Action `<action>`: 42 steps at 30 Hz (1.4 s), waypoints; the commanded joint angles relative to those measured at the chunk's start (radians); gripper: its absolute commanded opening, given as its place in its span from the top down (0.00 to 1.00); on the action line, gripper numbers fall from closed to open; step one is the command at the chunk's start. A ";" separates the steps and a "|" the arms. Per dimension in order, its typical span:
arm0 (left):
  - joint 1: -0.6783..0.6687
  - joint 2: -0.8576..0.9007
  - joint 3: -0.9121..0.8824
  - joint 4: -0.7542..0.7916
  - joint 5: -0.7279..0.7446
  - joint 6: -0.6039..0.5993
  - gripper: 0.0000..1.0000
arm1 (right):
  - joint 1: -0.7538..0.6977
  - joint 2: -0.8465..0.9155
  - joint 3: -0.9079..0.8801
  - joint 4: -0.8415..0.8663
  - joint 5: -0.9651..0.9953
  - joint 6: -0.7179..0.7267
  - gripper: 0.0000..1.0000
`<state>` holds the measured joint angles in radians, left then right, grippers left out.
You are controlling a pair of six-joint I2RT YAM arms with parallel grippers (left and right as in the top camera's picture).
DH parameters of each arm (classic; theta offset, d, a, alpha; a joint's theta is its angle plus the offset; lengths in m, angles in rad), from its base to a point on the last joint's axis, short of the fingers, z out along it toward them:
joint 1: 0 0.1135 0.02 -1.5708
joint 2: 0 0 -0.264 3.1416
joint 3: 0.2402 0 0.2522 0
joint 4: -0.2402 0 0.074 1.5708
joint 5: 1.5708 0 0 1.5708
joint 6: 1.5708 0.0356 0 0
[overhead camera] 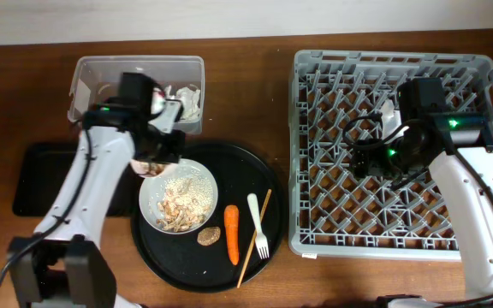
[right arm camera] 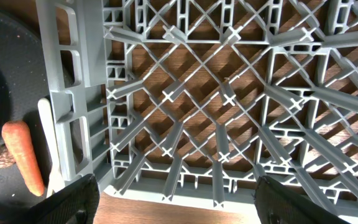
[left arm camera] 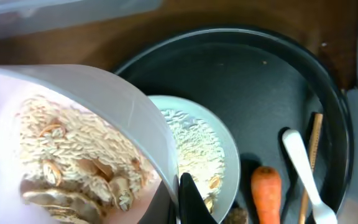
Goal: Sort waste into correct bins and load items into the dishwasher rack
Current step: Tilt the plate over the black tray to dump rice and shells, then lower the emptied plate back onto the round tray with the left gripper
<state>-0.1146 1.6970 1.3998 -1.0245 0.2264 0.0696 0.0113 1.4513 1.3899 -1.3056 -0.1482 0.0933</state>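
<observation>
My left hand point(overhead camera: 154, 161) is clamped on the tilted bowl point(left arm camera: 104, 93) over the plate point(left arm camera: 227, 163) at centre-left — tip further and rice point(left arm camera: 73, 137) may scatter onto the tray point(overhead camera: 229, 162) (right hand point(right arm camera: 185, 202) spread wide above the rack point(right arm camera: 229, 99)).

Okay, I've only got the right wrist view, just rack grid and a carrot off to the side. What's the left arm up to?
Observer: The left claw holds the small bowl of rice scraps over the white plate.
Operator: Any waste binned yet?
Observer: Crumpled tissue lies in the clear tub.
Operator: What's beside my carrot?
Observer: A wooden chopstick crosses the white fork there.
</observation>
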 commanded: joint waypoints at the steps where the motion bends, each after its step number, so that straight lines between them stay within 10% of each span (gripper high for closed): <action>1: 0.192 -0.026 0.008 -0.001 0.229 0.093 1.00 | 0.009 -0.003 0.000 -0.001 0.002 -0.011 0.16; 9: 0.637 -0.025 -0.124 0.118 0.800 0.198 1.00 | 0.009 -0.003 0.000 -0.005 0.002 -0.011 0.16; 20: 0.788 -0.024 -0.444 0.568 1.298 0.224 1.00 | 0.009 -0.003 0.000 -0.008 0.002 -0.010 0.16; 26: 0.820 -0.024 -0.449 0.572 1.347 0.224 0.99 | 0.009 -0.003 0.000 -0.011 0.002 -0.010 0.16; 30: 0.846 -0.024 -0.449 0.570 1.232 -0.021 0.99 | 0.009 -0.003 0.000 -0.019 0.002 -0.011 0.16; 32: 0.853 -0.024 -0.449 0.580 1.291 0.084 1.00 | 0.009 -0.003 0.000 -0.019 0.002 -0.010 0.16; 35: 0.854 -0.024 -0.449 0.579 1.044 -0.150 1.00 | 0.009 -0.003 0.000 -0.025 0.002 -0.010 0.16; 36: 0.856 -0.024 -0.449 0.604 1.347 0.018 1.00 | 0.009 -0.003 0.000 -0.027 0.002 -0.011 0.16; 38: 0.855 -0.023 -0.447 0.594 1.132 -0.147 1.00 | 0.009 -0.003 0.000 -0.027 0.002 -0.010 0.16; 39: 0.855 -0.023 -0.447 0.613 1.330 0.007 1.00 | 0.009 -0.003 0.000 -0.026 0.002 -0.010 0.16; 42: 0.821 -0.043 -0.446 0.629 1.348 -0.054 1.00 | 0.009 -0.003 0.000 -0.026 0.002 -0.011 0.16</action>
<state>0.7334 1.6848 0.9543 -0.4099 1.5013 0.0105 0.0113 1.4513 1.3899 -1.3315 -0.1482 0.0933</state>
